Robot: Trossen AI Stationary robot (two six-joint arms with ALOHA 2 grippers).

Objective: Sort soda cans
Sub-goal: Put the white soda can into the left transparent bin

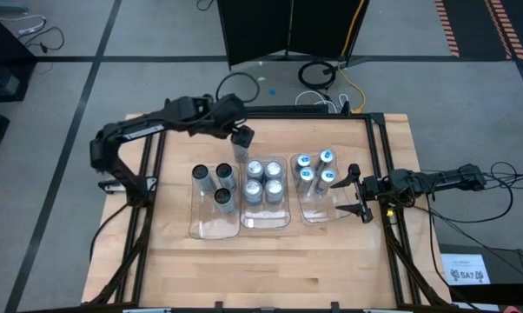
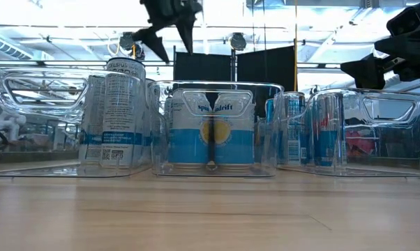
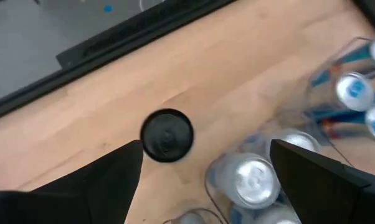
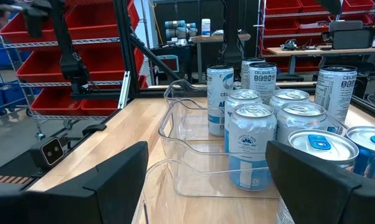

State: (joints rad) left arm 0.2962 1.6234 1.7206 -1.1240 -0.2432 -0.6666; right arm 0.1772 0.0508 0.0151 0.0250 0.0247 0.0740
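Note:
Three clear trays stand side by side mid-table. The left tray (image 1: 211,230) holds three dark-topped soda cans (image 1: 224,199). Several silver-topped cans (image 1: 264,178) stand in the middle tray (image 1: 268,223), and several blue-topped cans (image 1: 316,168) in the right tray (image 1: 318,215). One more dark-topped can (image 3: 167,135) stands alone on the bare wood just beyond the trays' far ends (image 1: 239,155). My left gripper (image 1: 242,136) (image 3: 204,149) hangs open above it, slanting down, touching nothing. My right gripper (image 1: 353,191) (image 4: 206,149) waits open and level at the table's right edge, facing the trays.
A black frame rail (image 1: 305,115) runs along the table's far edge, with more rails along both sides. Bare wood (image 1: 261,269) lies between the trays and the near edge. Cables (image 1: 318,76) lie on the floor beyond the table.

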